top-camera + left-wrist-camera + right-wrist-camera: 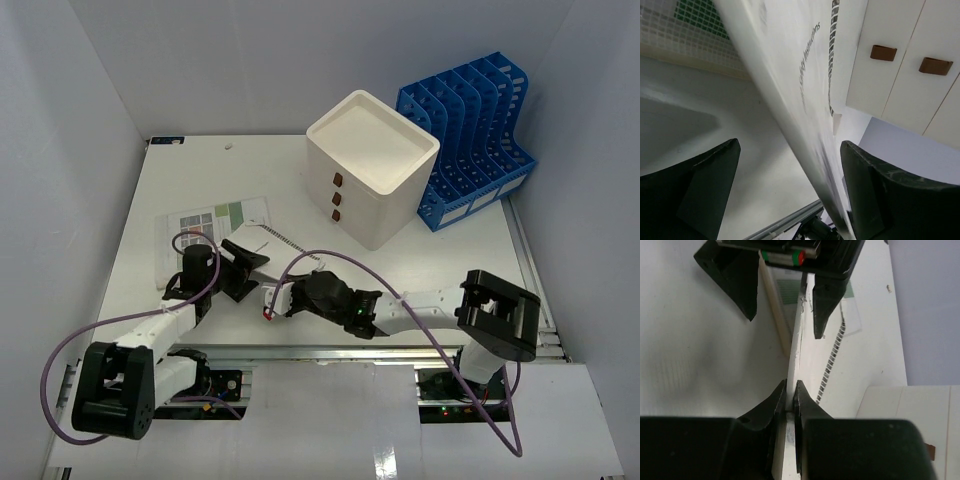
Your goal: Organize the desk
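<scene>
Three drawers [338, 198] shut on white box [372, 150], R fingers [775, 402] pinching prob. booklet [795, 347], L fingers [880, 190] wide astride

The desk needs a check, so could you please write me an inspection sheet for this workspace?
Surface: white desk, no spills seen.
Job's things: spiral booklet at front left, lifted on edge.
Clutter: clear mesh folder with printed sheets at left.
Tools: right tool shut on that booklet; left tool open, straddling it.
Cables: purple cables loop from both arms.
Surroundings: drawer box and blue file rack at the back right; white walls.
</scene>
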`<state>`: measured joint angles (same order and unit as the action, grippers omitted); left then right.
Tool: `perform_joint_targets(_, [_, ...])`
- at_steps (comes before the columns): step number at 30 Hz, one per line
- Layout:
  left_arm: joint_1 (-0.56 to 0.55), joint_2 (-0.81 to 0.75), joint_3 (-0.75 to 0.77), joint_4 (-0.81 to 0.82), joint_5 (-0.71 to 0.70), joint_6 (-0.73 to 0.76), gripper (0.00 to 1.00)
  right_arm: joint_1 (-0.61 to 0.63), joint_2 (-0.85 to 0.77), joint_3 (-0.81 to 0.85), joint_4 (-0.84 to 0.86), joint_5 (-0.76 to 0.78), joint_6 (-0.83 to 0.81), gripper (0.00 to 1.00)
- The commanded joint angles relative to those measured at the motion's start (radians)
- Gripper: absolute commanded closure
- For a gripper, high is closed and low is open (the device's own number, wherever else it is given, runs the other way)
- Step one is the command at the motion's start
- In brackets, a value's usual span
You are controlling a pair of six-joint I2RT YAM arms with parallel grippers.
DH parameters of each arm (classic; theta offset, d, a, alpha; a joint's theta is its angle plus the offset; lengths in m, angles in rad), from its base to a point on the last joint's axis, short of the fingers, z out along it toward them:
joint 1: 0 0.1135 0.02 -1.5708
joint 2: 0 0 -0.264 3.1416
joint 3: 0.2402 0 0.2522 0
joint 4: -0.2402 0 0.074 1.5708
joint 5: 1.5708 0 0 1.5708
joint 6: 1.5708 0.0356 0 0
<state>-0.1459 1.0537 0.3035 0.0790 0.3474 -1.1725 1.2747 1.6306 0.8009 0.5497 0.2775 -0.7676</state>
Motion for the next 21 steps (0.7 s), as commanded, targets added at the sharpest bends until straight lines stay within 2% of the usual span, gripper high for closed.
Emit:
perform_joint_targets(1, [0.008,0.101,0.092,0.002,-0.030,0.031,0.20,0.015,-0.100,-0.004,-0.023,-0.072,-0.003,0.92])
perform_joint_targets(2, [0.008,0.110,0.102,0.015,-0.029,0.030,0.26,0.018,-0.120,-0.009,-0.032,-0.080,-0.002,0.92])
perform_joint_targets(4, [0.008,0.107,0.119,0.026,-0.023,0.028,0.50,0.021,-0.144,-0.025,-0.047,-0.100,-0.007,0.92])
perform_joint_targets(7, [0.008,0.072,0.127,0.053,-0.003,0.055,0.78,0.023,-0.163,-0.030,-0.106,-0.122,-0.014,0.89])
perform_joint_targets(10, [0.008,0.006,0.127,0.058,0.010,0.137,0.94,0.022,-0.188,-0.015,-0.202,-0.155,-0.039,0.60])
perform_joint_targets(11, [0.008,-0.014,0.126,0.064,0.019,0.141,0.96,0.021,-0.197,-0.005,-0.253,-0.171,-0.061,0.50])
perform_joint_targets(13, [0.008,-0.068,0.108,0.116,0.072,0.274,1.00,0.005,-0.214,0.040,-0.407,-0.216,-0.135,0.22])
perform_joint_targets(14, [0.008,-0.089,0.098,0.144,0.102,0.292,1.00,-0.009,-0.220,0.058,-0.460,-0.235,-0.154,0.11])
perform_joint_targets(15, [0.008,-0.112,0.089,0.181,0.141,0.367,1.00,-0.042,-0.227,0.088,-0.511,-0.288,-0.154,0.05])
perform_joint_targets(16, [0.008,-0.132,0.085,0.209,0.183,0.462,1.00,-0.090,-0.232,0.131,-0.571,-0.365,-0.137,0.02])
perform_joint_targets(18, [0.008,-0.153,0.101,0.199,0.264,0.599,1.00,-0.242,-0.226,0.257,-0.720,-0.584,-0.042,0.09])
perform_joint_targets(19, [0.008,-0.152,0.119,0.199,0.304,0.645,1.00,-0.356,-0.219,0.341,-0.765,-0.674,-0.001,0.10])
perform_joint_targets(21, [0.009,-0.130,0.136,0.209,0.437,0.752,1.00,-0.438,-0.193,0.403,-0.842,-0.852,0.075,0.10])
